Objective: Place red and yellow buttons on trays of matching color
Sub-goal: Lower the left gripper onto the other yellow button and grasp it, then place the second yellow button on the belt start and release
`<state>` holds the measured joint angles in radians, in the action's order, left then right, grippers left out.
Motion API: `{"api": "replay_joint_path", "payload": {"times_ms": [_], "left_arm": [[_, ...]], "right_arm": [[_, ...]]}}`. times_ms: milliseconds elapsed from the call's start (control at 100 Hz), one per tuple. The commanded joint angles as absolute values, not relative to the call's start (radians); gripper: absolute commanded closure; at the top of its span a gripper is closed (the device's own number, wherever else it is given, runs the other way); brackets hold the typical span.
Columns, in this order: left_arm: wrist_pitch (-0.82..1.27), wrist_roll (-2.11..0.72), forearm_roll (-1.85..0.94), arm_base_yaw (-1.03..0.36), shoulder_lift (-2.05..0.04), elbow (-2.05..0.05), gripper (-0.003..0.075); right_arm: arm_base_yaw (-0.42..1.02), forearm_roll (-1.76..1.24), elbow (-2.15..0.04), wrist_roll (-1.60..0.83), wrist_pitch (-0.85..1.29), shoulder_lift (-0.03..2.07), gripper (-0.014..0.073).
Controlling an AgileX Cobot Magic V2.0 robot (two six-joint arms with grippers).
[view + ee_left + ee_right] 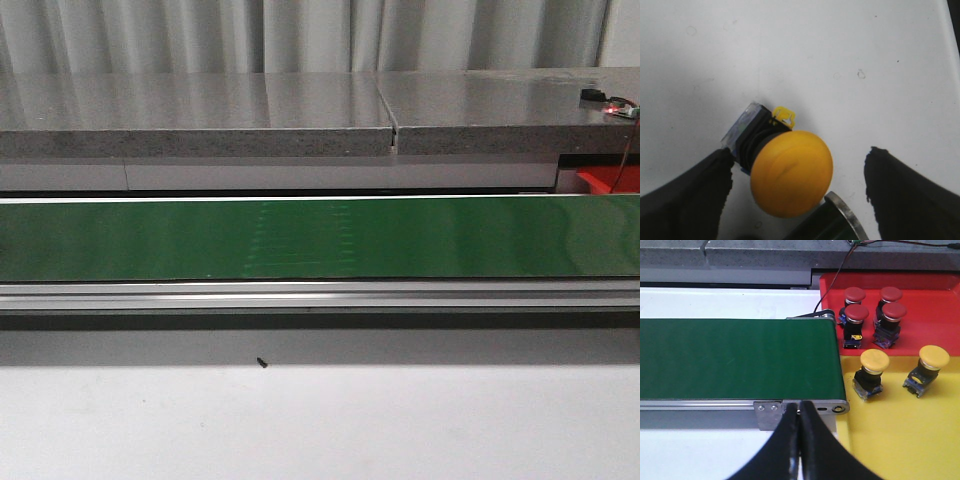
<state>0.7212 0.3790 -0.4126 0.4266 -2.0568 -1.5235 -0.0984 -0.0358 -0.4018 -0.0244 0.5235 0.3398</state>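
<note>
**Still loose: yellow button between spread left fingers**

Up close in the left wrist view: a yellow button (pixel 791 173) lying tipped on the white table (pixel 805 55), broad domed cap toward the camera, faint curved scuff across the dome. Behind the cap, a black collar, a small yellow clip and a clear, bluish contact block at the far end. Left gripper (pixel 799 192) spread wide, one dark finger (pixel 687 200) just beside the button's black body, contact hard to judge, the other well off on the opposite side; nothing clamped. Curved metal rim of a green belt end (pixel 840 216) poking in near the cap.

Across the front view, none of that: only the long green conveyor belt (pixel 320 238) running edge to edge, grey stone ledge (pixel 200 125) behind, white table in front, a tiny dark speck (pixel 262 362) on it, and a sliver of red tray (pixel 608 180) at far right. No arm or button in sight.

Over in the right wrist view, the belt's end roller and the trays: four red buttons (pixel 871 315) standing grouped in the red tray (pixel 925 295), two yellow buttons (pixel 900 371) on the yellow tray (pixel 900 440), set apart from each other, caps up and tilted. Right gripper (pixel 799 415) pressed together, tips touching, holding nothing, hovering at the belt's metal end bracket (pixel 800 409).
</note>
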Motion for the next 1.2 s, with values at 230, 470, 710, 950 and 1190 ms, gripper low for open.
{"api": "replay_joint_path", "payload": {"times_ms": [230,470,710,950,1190], "left_arm": [[0.728,0.387,-0.439,0.428,-2.009,-1.555,0.0508],[0.735,0.377,-0.439,0.428,-1.988,-1.555,0.0629],[0.736,0.338,-0.439,0.463,-1.891,-1.555,0.0650],[0.826,0.159,-0.439,0.497,-1.792,-1.555,0.0650],[0.931,0.076,-0.435,0.497,-1.730,-1.552,0.0650]], "right_arm": [[-0.100,-0.040,-0.426,-0.030,0.449,0.346,0.0652],[-0.100,-0.040,-0.426,-0.030,0.449,0.346,0.0652],[-0.100,-0.040,-0.426,-0.030,0.449,0.346,0.0652],[-0.100,-0.040,-0.426,-0.030,0.449,0.346,0.0652],[-0.100,-0.040,-0.426,-0.030,0.449,0.346,0.0652]]}}
